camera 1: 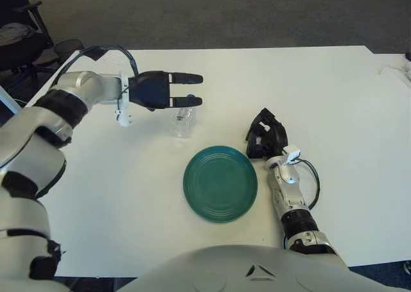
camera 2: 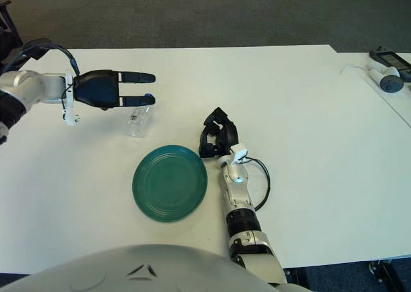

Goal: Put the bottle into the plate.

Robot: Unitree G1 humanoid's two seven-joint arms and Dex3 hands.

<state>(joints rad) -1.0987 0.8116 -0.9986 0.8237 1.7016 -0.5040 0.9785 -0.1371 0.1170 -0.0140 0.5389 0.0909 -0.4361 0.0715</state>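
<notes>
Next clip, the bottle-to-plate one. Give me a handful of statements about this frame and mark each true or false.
1. The bottle lies inside the green plate. False: it lies on the white table, beyond the plate and apart from it.
2. The left robot hand has its fingers extended above the bottle's cap end. True.
3. The left robot hand is closed around the bottle. False: its fingers are spread and hold nothing.
4. The right robot hand shows just right of the plate's far edge. True.
5. The plate holds nothing. True.
</notes>
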